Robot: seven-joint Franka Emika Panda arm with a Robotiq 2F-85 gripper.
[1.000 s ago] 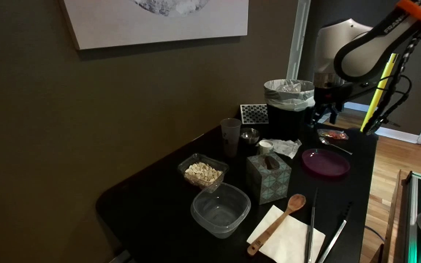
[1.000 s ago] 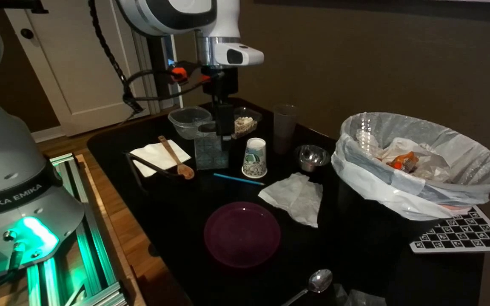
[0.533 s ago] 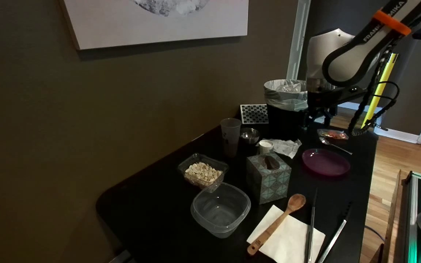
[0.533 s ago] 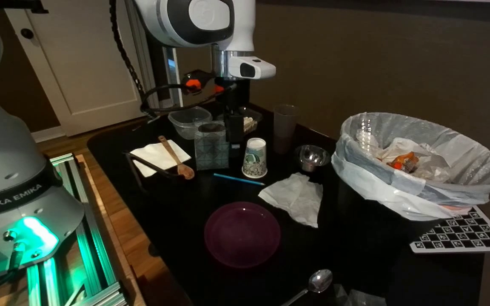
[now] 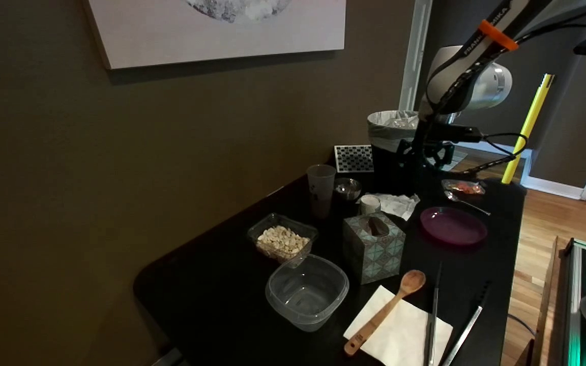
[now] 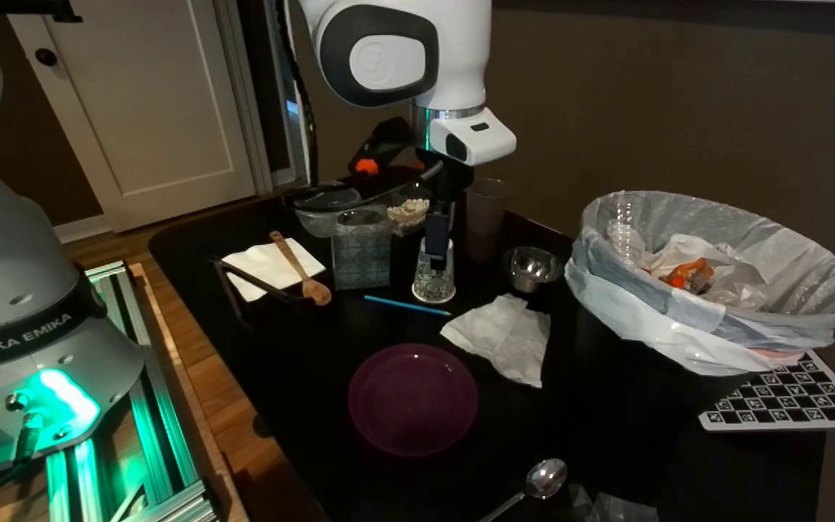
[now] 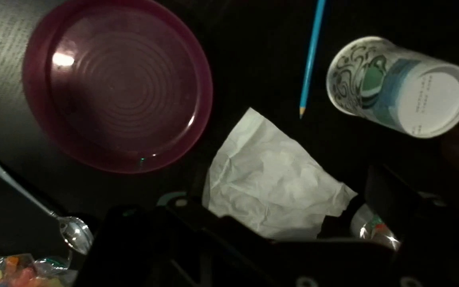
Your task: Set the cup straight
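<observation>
Hanging above the tabletop (image 5: 206, 305), the gripper (image 5: 423, 161) has its fingers (image 7: 391, 195) spread well apart, nothing held. The cup (image 7: 399, 85) stands upside down: closed base up, wide rim on the tabletop, not tilted. It's outside the gap between the fingers; wrist view puts it upper right, near one finger but apart from it. In an exterior view a fingertip (image 6: 438, 250) overlaps the cup, line of sight only; in an exterior view the gripper is clear of it, higher, in front of the bin (image 5: 385, 173). Cup location: roughly midway between wall-side edge and robot-side edge, well in from the rounded corners. Tall tumbler (image 6: 486, 217) and metal bowl (image 6: 532, 270) sit between it and the wall-side edge. Patterned tissue box (image 5: 377, 251) near, apart. Blue pencil (image 6: 406, 305) just beside the cup's rim, crumpled paper (image 6: 502, 341) near too. Purple plate (image 6: 412, 399) is closer to the robot-side edge. Wooden spoon (image 5: 384, 315) lies on a white napkin (image 5: 402, 338), also toward the robot-side edge. Clear tub (image 5: 307, 290) sits toward a rounded corner.
</observation>
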